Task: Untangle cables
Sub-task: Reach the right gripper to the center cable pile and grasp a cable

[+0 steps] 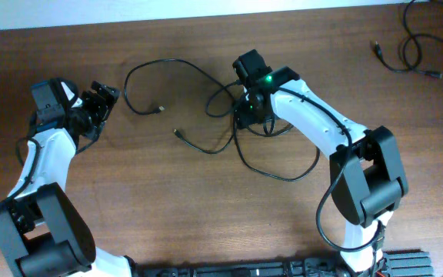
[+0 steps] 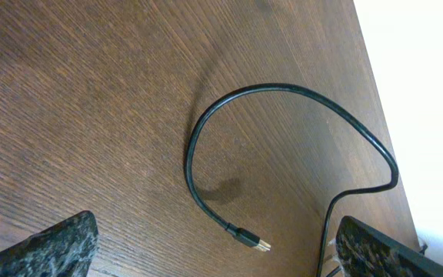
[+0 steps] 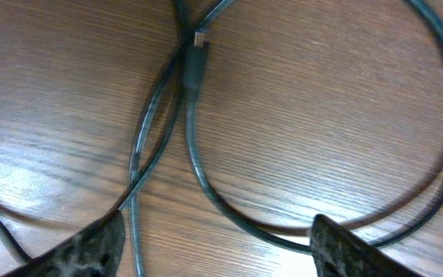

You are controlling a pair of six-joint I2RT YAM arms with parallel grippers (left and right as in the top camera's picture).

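Left end effector (image 1: 104,97), seen from above, sits toward the left side of the bench (image 1: 168,215), near the cables (image 1: 166,61) but clear of them. They sprawl in loose loops mid-bench. Over the spot where the loops cross hangs the right end effector (image 1: 246,109). A far cable (image 1: 434,75) lies off in the back right corner.

From the left wrist, the fingers (image 2: 52,246) stand wide apart with nothing gripped. A curved cord and its plug (image 2: 261,246) lie on the wood ahead.

From the right wrist, the fingers (image 3: 91,246) are apart too. Crossing cords run between them, with another plug (image 3: 194,65) at the crossing.
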